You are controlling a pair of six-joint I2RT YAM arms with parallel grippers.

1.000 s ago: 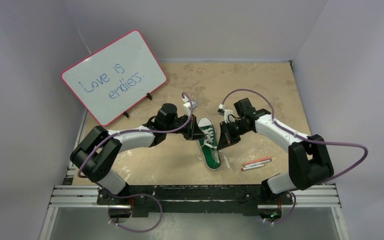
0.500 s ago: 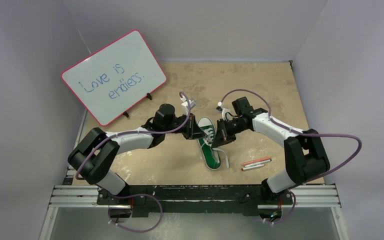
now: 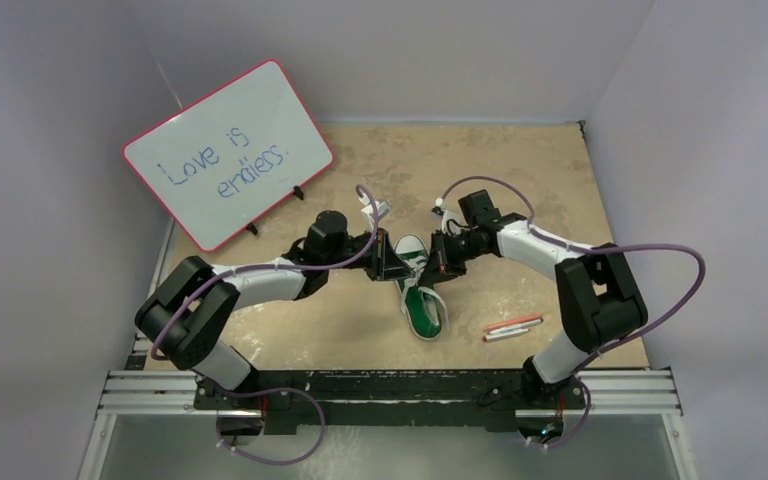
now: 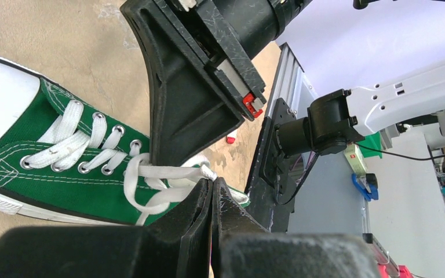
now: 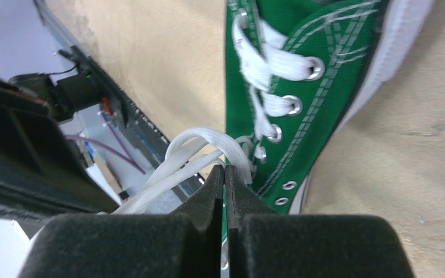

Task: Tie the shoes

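Green sneaker (image 3: 422,312) well inside table (image 3: 520,180) edges

Sneaker (image 4: 52,174): green canvas, white toe cap, on the tan surface (image 4: 64,52), heel end toward the near edge.
Laces (image 4: 150,179): white, through metal eyelets, with loose strands at the top.
Left claw (image 4: 212,185): fingers pressed together, pinching a strand.
Right claw (image 4: 171,142): black, its tip at the same strands.
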